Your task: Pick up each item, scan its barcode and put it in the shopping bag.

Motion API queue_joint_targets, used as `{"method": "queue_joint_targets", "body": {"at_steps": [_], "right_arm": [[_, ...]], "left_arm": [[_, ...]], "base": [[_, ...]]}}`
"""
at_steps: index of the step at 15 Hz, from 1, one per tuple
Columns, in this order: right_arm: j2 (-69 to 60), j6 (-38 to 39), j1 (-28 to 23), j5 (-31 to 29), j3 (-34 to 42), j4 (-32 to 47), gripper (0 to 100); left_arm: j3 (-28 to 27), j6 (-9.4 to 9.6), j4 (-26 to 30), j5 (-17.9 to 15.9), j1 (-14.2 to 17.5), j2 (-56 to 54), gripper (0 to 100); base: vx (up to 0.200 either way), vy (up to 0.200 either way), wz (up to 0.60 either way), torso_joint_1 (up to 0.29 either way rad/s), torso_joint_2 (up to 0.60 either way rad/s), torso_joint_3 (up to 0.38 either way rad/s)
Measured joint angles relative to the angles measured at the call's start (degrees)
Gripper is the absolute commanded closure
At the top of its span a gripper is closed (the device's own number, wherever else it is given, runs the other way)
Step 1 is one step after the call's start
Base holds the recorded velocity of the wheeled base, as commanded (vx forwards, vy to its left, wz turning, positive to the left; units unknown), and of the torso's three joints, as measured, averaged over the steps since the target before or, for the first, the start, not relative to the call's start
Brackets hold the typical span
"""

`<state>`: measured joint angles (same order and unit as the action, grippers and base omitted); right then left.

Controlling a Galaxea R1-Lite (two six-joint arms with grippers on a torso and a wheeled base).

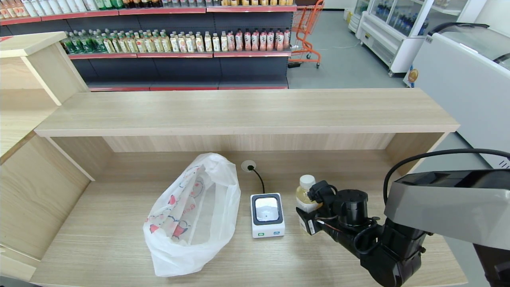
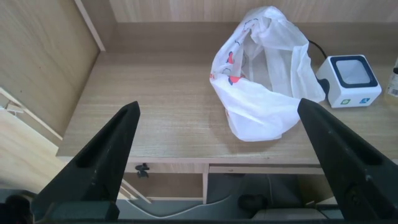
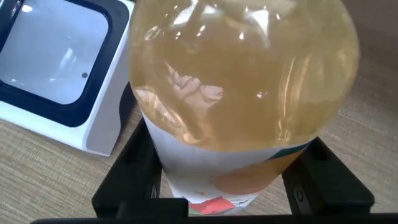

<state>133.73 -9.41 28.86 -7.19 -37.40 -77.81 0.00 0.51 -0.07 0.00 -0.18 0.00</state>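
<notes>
The clear plastic bottle (image 1: 306, 190) of yellow drink has a white cap and a white, orange and red label. It stands at 3 o'clock from the white scanner box (image 1: 267, 215), pinched by the right pincer (image 3: 230, 186). The left pincer (image 2: 217, 155) is spread.
</notes>
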Motion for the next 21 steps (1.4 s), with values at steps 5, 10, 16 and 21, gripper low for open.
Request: {"method": "queue_joint_targets", "body": {"at_steps": [5, 10, 16, 21], "right_arm": [[-1.2, 0.2, -0.1, 0.4, 0.1, 0.4, 100], [-12.6, 7.4, -3.6, 13.7, 1.2, 9.2, 100], [-35.7, 23.1, -11.3, 49.2, 9.2, 18.6, 100], [-46.8, 27.3, -8.9, 61.6, 12.7, 25.1, 100]], "left_arm": [[0.0, 0.0, 0.0, 0.0, 0.0, 0.0, 0], [0.0, 0.0, 0.0, 0.0, 0.0, 0.0, 0], [0.0, 0.02, 0.0, 0.0, 0.0, 0.0, 0], [0.0, 0.02, 0.0, 0.0, 0.0, 0.0, 0]], "base": [[0.0, 0.0, 0.0, 0.0, 0.0, 0.0], [0.0, 0.0, 0.0, 0.0, 0.0, 0.0], [0.0, 0.0, 0.0, 0.0, 0.0, 0.0], [0.0, 0.0, 0.0, 0.0, 0.0, 0.0]]}}
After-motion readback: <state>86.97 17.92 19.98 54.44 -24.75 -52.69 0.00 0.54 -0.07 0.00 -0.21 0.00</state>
